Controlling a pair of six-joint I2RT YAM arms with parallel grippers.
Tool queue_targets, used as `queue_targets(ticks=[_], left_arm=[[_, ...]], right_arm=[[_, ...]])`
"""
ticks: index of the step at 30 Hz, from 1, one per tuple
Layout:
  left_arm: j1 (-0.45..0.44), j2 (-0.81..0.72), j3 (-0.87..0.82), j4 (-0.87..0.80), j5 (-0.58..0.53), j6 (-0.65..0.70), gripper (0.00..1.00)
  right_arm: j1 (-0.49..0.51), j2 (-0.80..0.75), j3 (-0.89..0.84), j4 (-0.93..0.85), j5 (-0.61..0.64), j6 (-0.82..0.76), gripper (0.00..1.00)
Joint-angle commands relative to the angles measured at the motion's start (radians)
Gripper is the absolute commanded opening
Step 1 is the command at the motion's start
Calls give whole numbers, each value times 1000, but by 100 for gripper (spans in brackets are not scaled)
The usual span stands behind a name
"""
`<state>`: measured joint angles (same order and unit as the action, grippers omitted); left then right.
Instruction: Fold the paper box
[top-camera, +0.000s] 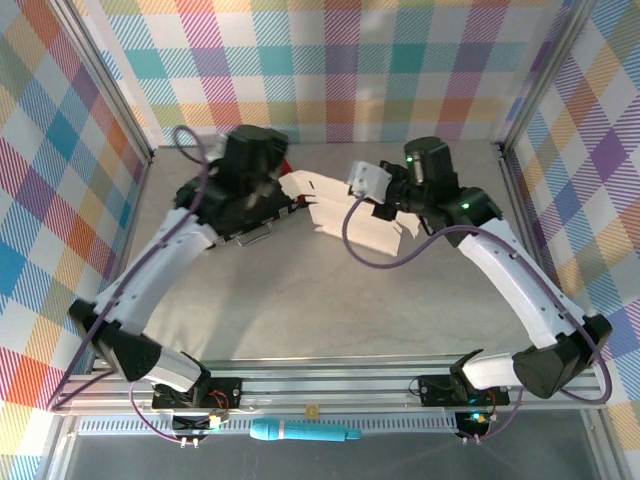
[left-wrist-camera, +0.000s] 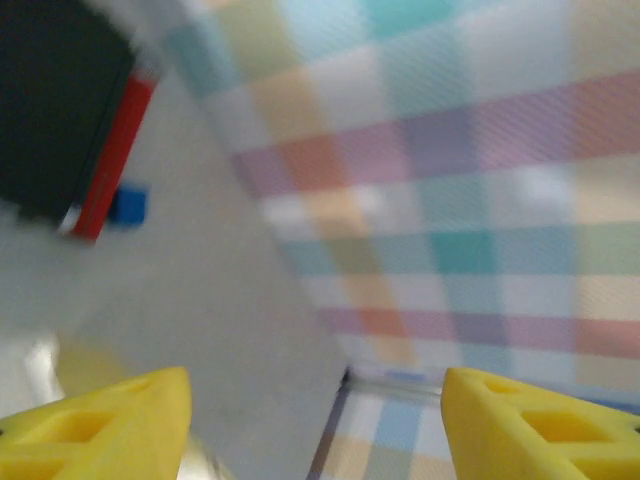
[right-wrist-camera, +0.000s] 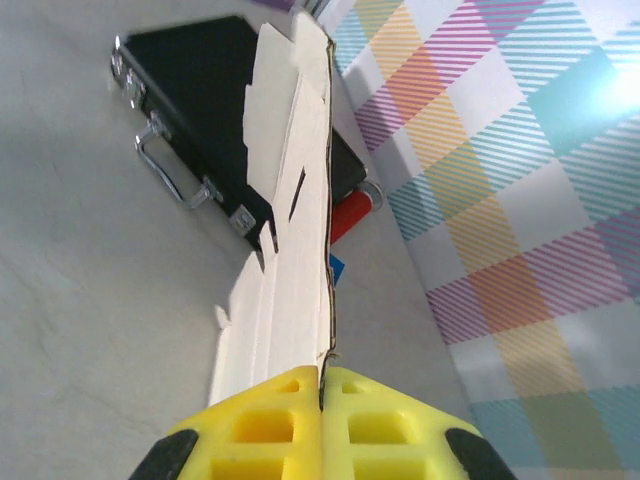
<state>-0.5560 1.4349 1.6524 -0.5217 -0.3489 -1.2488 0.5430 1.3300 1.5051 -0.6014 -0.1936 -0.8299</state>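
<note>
Pastel checked walls (top-camera: 330, 70) close in a grey desk (top-camera: 300, 300), and we start on the left, where the left arm (top-camera: 150, 270) stretches out to the far side. Its wrist view gives us the left hand (left-wrist-camera: 315, 420) standing wide: two yellow fingers (left-wrist-camera: 110, 425) well apart, nothing between them, bare desk and wall beyond. Up in the corner of that blurred view sits the black case (left-wrist-camera: 55, 110), with a red thing (left-wrist-camera: 115, 160) along its edge and a small blue bit (left-wrist-camera: 128, 205) beside that. What the red and blue pieces are, I cannot tell.

Moving to the middle now: from above, the paper box (top-camera: 345, 218) is at the far centre of the desk, just right of the case and between the two arms, its pale whitish side facing up. Down at the near rail lies a teal pen-like tool (top-camera: 305, 432).

Over to the right, and here is the grip! The right hand (right-wrist-camera: 322, 385) has its yellow fingers pressed tight together on the edge of the box, thin card pinched between them. From this wrist the sheet runs away edge-on towards the case, flaps and a narrow slot showing on its pale face. The case's metal handle (right-wrist-camera: 170, 170) lies to the left of it.
</note>
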Motion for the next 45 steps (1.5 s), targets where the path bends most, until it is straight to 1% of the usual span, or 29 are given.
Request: queue_targets(ticks=[1,2,4,6,8,9,11,14,16,17,19,21,24,27,30,33,36,42,45], left_arm=[[67,-95,-14,185,114,445,58],[79,-102,-14,172,132,508,56],[90,-110,-16,155,162,592,50],[95,-113,-28,148,180,627,45],[98,-105,-49,153,203,637,44],[99,-100,-56,154,211,633,44],[99,-80,-71,161,233,628,44],[99,-44,-88,160,264,609,44],[99,-10,-80,145,297,579,44],[99,9,-71,133,316,559,44],[99,57,-43,102,365,492,43],[99,103,-33,87,412,392,38],[94,175,-36,138,514,255,33],[81,242,-5,117,543,198,33],[79,291,13,111,552,190,32],[75,326,26,148,576,167,33],[62,357,51,136,588,162,33],[30,393,60,134,612,160,34],[22,395,63,106,607,169,35]], right_arm=[[-42,-64,26,-69,-233,217,0],[-60,-73,22,-73,-264,255,0],[-86,-88,1,-71,-299,301,0],[-121,-95,-23,-63,-328,340,0],[-163,-77,-48,-69,-346,367,0],[-176,-70,-71,-63,-336,368,0],[-181,-60,-138,-34,-284,320,0],[-173,-87,-281,126,-175,262,0],[-151,-120,-382,265,-69,179,0],[-144,-125,-407,299,-45,139,0],[-112,-122,-437,347,48,46,0],[-90,-114,-454,378,113,-20,0],[-87,-103,-468,396,118,-63,0],[-87,-95,-475,405,108,-60,0],[-83,-91,-480,402,105,-63,0],[-83,-91,-486,403,106,-62,0],[-83,-88,-487,405,106,-61,0],[-83,-75,-483,415,109,-54,0],[-83,-71,-481,411,108,-54,0]])
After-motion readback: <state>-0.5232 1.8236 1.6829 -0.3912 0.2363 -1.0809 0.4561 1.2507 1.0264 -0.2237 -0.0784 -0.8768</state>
